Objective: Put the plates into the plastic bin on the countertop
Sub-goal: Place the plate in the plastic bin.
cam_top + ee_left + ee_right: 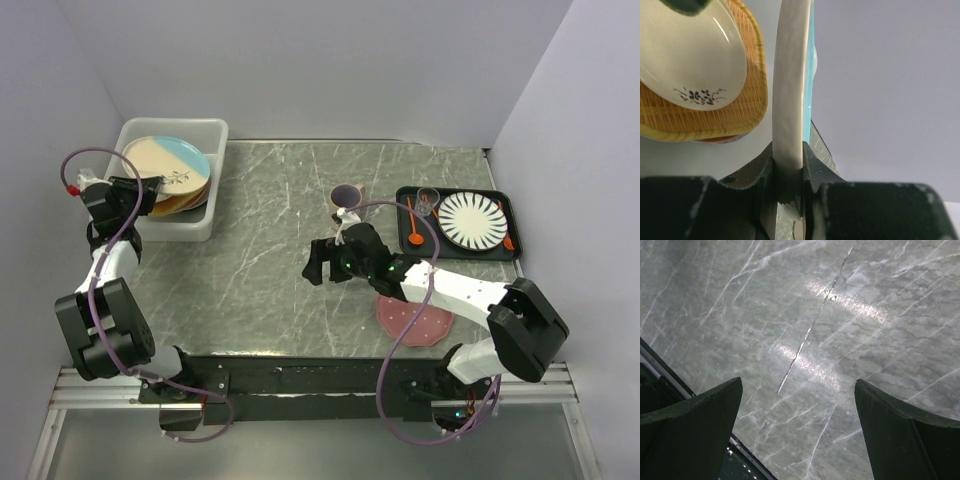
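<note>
The translucent plastic bin [217, 130] stands at the far left of the countertop [270, 270] with several plates stacked in it. A cream-and-light-blue plate [165, 160] lies on top. My left gripper [150, 188] is shut on that plate's near rim; the left wrist view shows the jaws [788, 170] clamped on the cream edge [789, 100]. Beneath it there lie a small cream floral plate [690, 55] and a woven yellow plate [747, 110]. A pink dotted plate [415, 322] lies at the front right, partly under my right arm. My right gripper [316, 262] is open and empty over bare countertop [815, 315].
A black tray [505, 252] at the right holds a white plate with black stripes [473, 220], orange utensils [413, 228] and a small glass [428, 200]. A beige mug [347, 196] stands left of the tray. Walls close in behind and on both sides.
</note>
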### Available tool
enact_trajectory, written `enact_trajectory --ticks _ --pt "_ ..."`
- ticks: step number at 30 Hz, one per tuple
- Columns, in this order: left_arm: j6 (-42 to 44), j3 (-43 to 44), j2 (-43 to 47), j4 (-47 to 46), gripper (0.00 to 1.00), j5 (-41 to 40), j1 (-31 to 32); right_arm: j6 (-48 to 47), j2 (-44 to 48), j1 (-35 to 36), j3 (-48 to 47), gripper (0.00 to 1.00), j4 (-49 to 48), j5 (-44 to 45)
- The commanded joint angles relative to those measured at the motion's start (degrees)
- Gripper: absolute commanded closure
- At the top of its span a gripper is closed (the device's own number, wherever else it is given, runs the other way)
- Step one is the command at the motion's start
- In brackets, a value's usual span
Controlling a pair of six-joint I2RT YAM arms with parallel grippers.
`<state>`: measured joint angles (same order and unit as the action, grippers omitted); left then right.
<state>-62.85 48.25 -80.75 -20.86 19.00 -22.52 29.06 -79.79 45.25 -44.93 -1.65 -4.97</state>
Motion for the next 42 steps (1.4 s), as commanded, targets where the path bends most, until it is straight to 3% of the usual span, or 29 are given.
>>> enact_trajectory --ticks 1,14,30,31,32,35,40,41,42 --pt "-1.5 5.3 0.7 -12.3 0.99 1.4 -1.4 -0.7 -0.4 0.8 -3.2 0.00 -0.1 1.2" --pt "1.3 7.7 -3.1 -6.4 0.99 -0.4 -2.0 -1.3 -1.0 0.8 -5.4 0.00 2.4 2.2" --pt "4.5 13.9 -14.3 0.4 0.99 2.4 -1.9 -1.1 -0.1 1.0 -5.1 0.00 2.8 2.3" --pt "4.8 13.7 -14.2 1.7 0.96 1.7 -2.0 -1.1 -0.1 1.1 -5.0 0.00 2.7 2.4" --pt "4.7 12.4 -14.0 1.4 0.85 1.4 -2.0 -1.0 -0.2 1.2 -4.9 0.00 2.5 2.3" --pt "5.8 10.1 -11.8 2.3 0.65 -1.0 -1.9 -1.1 -0.7 1.2 -5.3 0.00 2.8 2.1" --pt "10.3 11.9 -11.2 7.4 0.41 -3.9 -1.9 -0.9 -0.4 1.6 -5.1 0.00 2.7 2.2" --pt "11.2 13.3 -11.2 11.1 0.29 -6.2 -1.4 -0.9 -0.2 1.7 -5.0 0.00 2.6 2.2" --pt "13.3 13.9 -11.2 12.7 0.24 -7.1 -1.2 -0.8 -0.2 1.6 -4.7 0.00 2.5 2.2"
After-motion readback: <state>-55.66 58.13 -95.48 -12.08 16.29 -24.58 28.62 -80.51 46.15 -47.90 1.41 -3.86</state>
